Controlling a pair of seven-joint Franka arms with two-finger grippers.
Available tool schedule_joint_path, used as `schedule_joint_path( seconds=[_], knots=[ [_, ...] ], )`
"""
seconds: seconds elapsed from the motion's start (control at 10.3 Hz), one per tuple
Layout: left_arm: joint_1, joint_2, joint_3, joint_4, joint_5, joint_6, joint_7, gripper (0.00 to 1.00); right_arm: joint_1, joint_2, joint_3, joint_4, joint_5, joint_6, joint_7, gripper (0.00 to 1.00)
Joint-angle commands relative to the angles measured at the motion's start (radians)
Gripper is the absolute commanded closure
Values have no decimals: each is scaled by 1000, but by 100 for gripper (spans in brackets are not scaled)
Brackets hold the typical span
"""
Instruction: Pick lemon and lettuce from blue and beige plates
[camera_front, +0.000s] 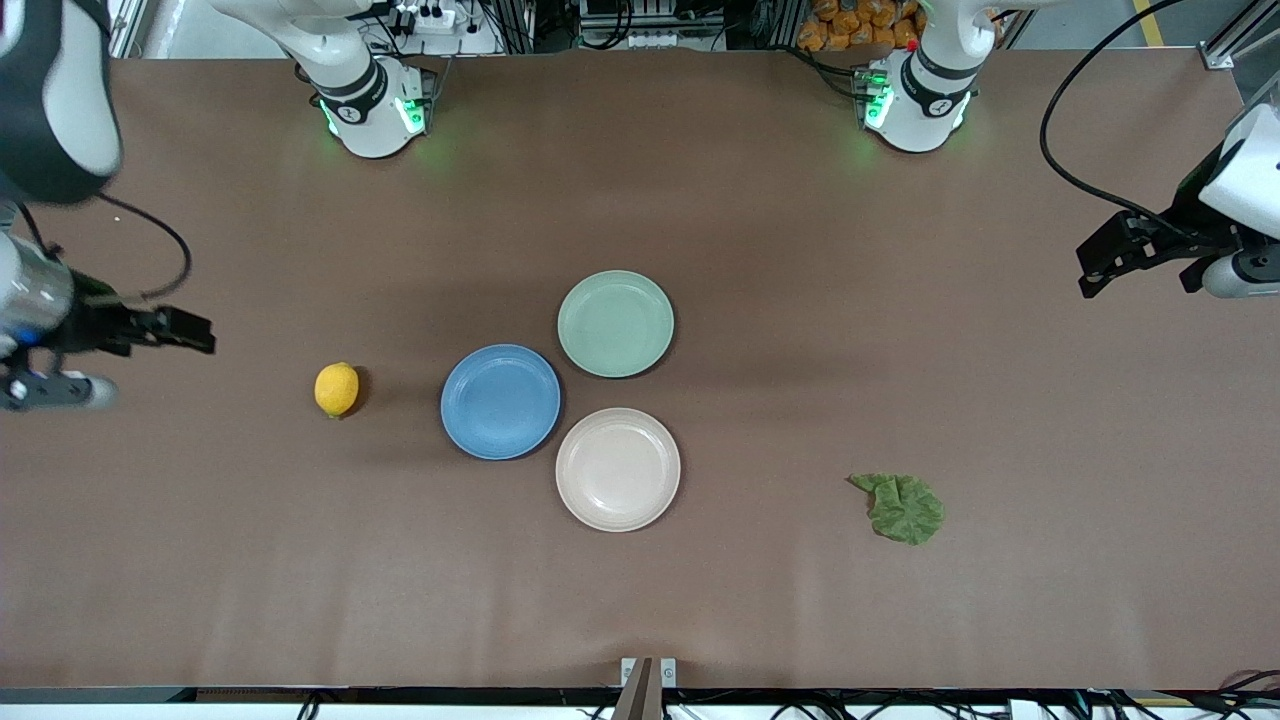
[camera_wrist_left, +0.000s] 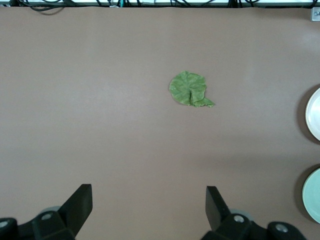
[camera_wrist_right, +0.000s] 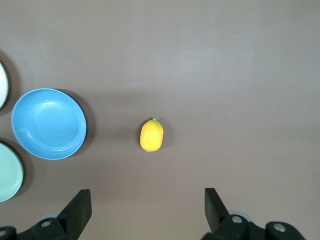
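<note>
Yellow lemon (camera_front: 336, 389) beside empty blue plate (camera_front: 500, 402); crinkled lettuce (camera_front: 901, 507) flat near bare beige plate (camera_front: 618, 469).

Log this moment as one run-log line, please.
lemon on table beside blue plate | lettuce on table, toward left arm's end | beige plate bare | left claw open | right claw open

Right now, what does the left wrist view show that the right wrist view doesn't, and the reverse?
Only the left wrist view shows the lettuce, lying flat on the bare table, and the open left gripper above the table short of it. Only the right wrist view shows the lemon, lying on the table beside the empty blue plate, and the open right gripper. Both catch edges of the beige plate and the mint-green plate, and in both neither item is on a plate.
</note>
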Motion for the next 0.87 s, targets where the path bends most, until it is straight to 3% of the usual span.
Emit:
schedule_joint_path(
  seconds=[0.0,0.19,0.58,0.77],
  knots=[
    [15,-11,-15,-5,-30,-17,82,0,9,-92,-11,-54,9,-22,-18,0],
    [25,-11,-6,-5,-101,-55,91,0,6,-130,-10,-94,7,-41,-6,0],
    [26,-14,-3,-3,-90,-84,91,0,6,-143,22,-126,6,-9,70,0],
    [26,-12,-1,-2,-93,-86,91,0,6,-134,29,-131,10,71,74,0]
  ],
)
